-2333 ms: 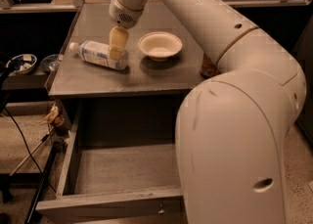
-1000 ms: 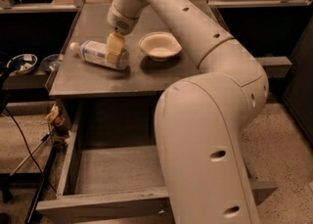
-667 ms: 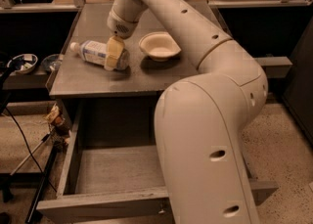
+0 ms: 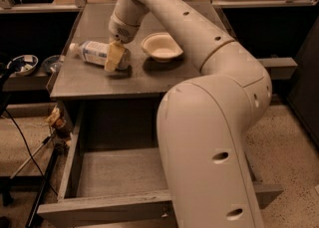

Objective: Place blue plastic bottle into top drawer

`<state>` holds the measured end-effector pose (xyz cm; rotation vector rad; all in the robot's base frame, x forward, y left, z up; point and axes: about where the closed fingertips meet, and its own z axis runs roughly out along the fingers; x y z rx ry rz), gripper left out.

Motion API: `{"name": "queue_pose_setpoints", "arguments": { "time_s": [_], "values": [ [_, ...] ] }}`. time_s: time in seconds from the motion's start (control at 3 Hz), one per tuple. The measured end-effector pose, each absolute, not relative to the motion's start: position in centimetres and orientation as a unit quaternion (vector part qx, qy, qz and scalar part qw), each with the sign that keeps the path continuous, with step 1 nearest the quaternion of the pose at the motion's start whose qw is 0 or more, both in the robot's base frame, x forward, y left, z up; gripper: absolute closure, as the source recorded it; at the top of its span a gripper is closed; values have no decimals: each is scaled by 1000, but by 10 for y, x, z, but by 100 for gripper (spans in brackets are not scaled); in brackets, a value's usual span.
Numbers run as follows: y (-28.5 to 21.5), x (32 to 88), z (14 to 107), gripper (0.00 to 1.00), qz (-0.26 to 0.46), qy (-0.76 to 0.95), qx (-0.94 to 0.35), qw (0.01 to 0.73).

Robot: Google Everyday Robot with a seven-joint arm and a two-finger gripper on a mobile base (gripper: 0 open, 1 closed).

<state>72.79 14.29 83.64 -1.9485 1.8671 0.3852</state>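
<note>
- A grey countertop [image 4: 94, 83] fills the upper half of the view. The top drawer [image 4: 117, 173] stands pulled out below its front edge, and its floor is bare where it shows.
- The blue plastic bottle [image 4: 92, 52] lies on its side on the countertop, left of a pale bowl [image 4: 161, 47] and well apart from the drawer.
- Its long axis runs roughly across the view. The white cap points to the view's left and a little away from the drawer, and the base points toward the bowl.
- The gripper [image 4: 113, 57] comes down from above at the end of the big cream arm [image 4: 199, 43]. It sits on the bottle's base half, set across the long axis rather than along it.
- Its cream body covers that part of the bottle, so I cannot tell whether it is clamped on the bottle or only set around it.
- The drawer opening lies straight toward the camera from the bottle and lower down. The coming carry is probably a lift, then a pull forward over the counter edge and down.
</note>
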Motion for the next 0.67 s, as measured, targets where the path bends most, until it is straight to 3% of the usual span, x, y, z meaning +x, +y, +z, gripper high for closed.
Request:
{"name": "queue_pose_setpoints", "arguments": {
  "time_s": [0.67],
  "values": [
    [143, 728, 836, 73, 138, 670, -699, 206]
  ]
}}
